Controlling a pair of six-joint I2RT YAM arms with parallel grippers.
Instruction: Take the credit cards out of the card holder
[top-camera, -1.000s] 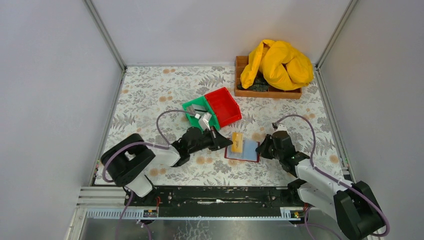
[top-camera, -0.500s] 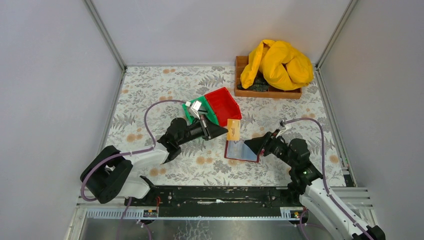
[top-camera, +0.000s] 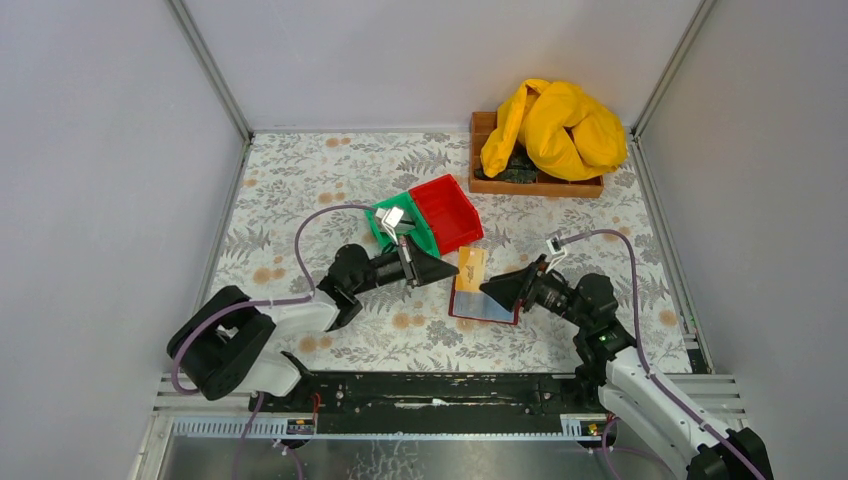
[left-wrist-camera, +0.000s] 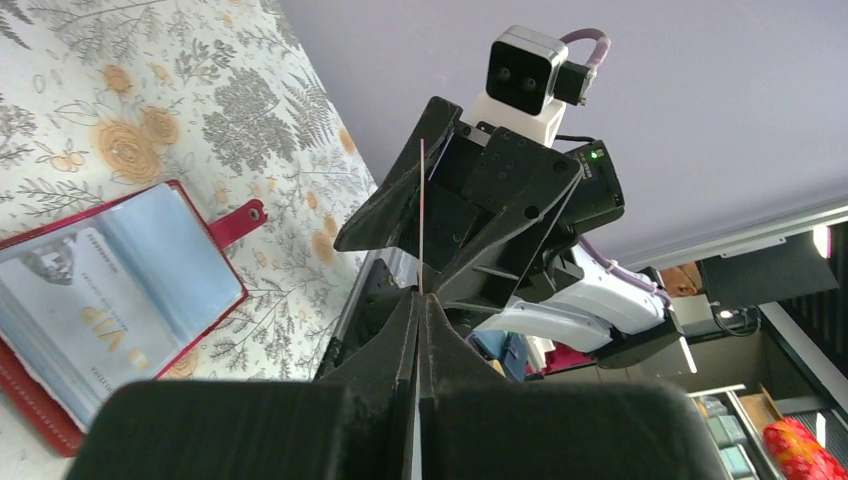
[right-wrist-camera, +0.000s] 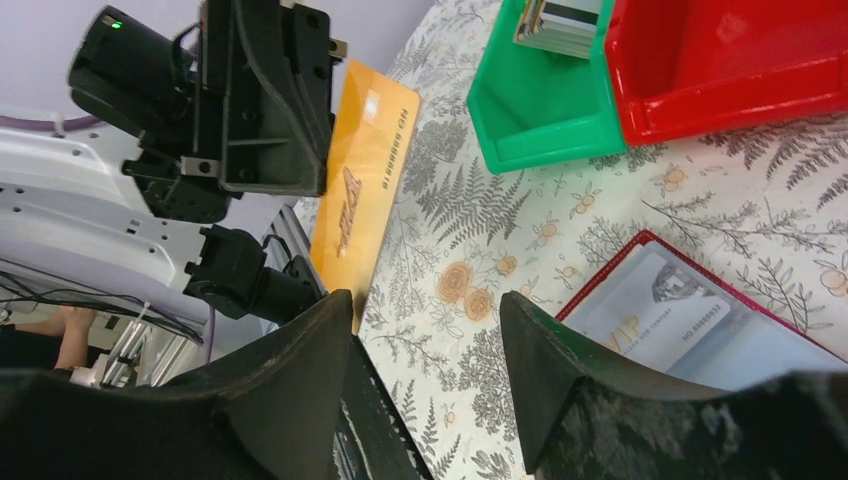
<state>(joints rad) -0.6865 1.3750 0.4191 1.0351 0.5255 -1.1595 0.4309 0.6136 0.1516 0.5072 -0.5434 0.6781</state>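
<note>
Gold credit card (right-wrist-camera: 365, 190) pinched by outstretched left gripper (top-camera: 450, 268); right gripper (right-wrist-camera: 425, 320) gapes over card holder (top-camera: 470, 305).

Counts on the flowered counter (top-camera: 300, 180)
Two claws: the left claw (top-camera: 450, 268) and the right claw (top-camera: 486, 288). Two bins: one green bin (right-wrist-camera: 540, 110), one red bin (top-camera: 470, 235). One card holder (top-camera: 480, 308). One gold card (top-camera: 470, 266) outside it and one grey card (right-wrist-camera: 690, 310) in its sleeve. One stack of cards (right-wrist-camera: 558, 25), number unclear. One wooden tray (top-camera: 535, 186). One yellow cloth (top-camera: 555, 125).
</note>
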